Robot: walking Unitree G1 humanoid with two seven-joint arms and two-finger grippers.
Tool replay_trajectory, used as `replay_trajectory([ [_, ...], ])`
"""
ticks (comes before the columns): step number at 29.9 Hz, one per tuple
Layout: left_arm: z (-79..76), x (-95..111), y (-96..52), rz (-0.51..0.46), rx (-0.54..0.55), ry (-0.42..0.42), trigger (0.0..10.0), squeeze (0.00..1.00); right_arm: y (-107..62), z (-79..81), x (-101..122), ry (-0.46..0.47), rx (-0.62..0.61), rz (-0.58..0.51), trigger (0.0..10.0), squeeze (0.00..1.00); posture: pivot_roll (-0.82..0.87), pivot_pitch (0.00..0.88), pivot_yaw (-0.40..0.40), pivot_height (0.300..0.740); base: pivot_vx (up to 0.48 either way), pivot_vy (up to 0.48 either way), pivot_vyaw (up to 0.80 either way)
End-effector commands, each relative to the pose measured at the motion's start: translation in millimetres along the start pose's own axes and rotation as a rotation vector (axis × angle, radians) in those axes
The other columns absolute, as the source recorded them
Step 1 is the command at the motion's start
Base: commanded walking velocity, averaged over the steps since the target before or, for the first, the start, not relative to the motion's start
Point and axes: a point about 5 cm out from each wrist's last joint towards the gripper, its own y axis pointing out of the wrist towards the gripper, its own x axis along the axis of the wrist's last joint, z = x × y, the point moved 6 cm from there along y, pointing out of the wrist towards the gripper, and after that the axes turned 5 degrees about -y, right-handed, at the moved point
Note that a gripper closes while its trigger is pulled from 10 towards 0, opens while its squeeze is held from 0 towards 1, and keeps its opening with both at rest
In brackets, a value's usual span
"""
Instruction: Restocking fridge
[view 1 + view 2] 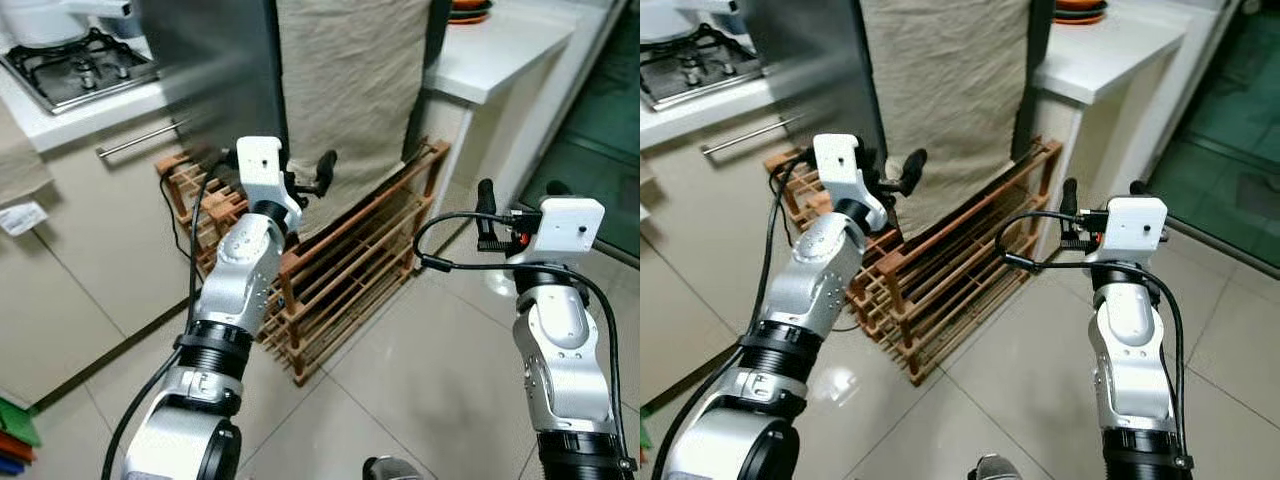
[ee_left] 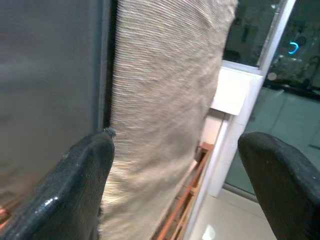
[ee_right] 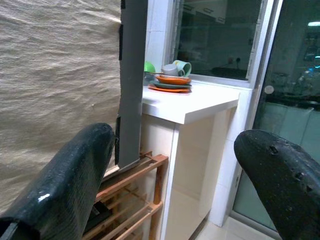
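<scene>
Left eye view: left gripper point(image 1: 305, 183) and right gripper point(image 1: 520, 203), jaws released, before cloth-draped fridge point(image 1: 215, 70), wooden rack point(image 1: 340, 265) beneath.

ahead: cloth-draped fridge point(image 1: 350, 100) | below: wooden rack point(image 1: 340, 270) | right: white counter point(image 1: 500, 55)

home kitchen | gas hob point(image 1: 85, 65) | counter point(image 1: 500, 50) (stacked plates point(image 3: 170, 82)) | fridge point(image 1: 215, 80)
</scene>
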Motion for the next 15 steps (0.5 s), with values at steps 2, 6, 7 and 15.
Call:
replay_trajectory([
  [2,8.4,53.7,-15.0,-0.191,0.020,0.014,10.0,0.00,-3.2,-4.4,49.2,-0.076,-0.025,-0.183,10.0,0.23,-0.20,0.056,0.070,0.740,0.000,0.000,0.00],
  [6,3.1,92.2,-31.7,-0.292,0.001,0.072,10.0,0.00,-9.7,-16.8,78.2,-0.065,-0.083,-0.257,10.0,0.23,-0.18,0.059,0.057,0.740,0.000,0.000,0.00],
  [7,6.3,84.6,-32.1,-0.258,0.003,0.085,10.0,0.00,-10.6,-17.3,62.5,-0.041,-0.080,-0.196,10.0,0.23,-0.17,0.059,0.052,0.740,0.000,0.000,0.00],
  [15,6.5,51.6,-20.0,-0.117,-0.021,0.090,10.0,0.00,-9.8,-2.3,15.5,0.022,-0.034,-0.031,10.0,0.24,-0.16,0.056,0.053,0.740,0.000,0.360,-0.70],
])
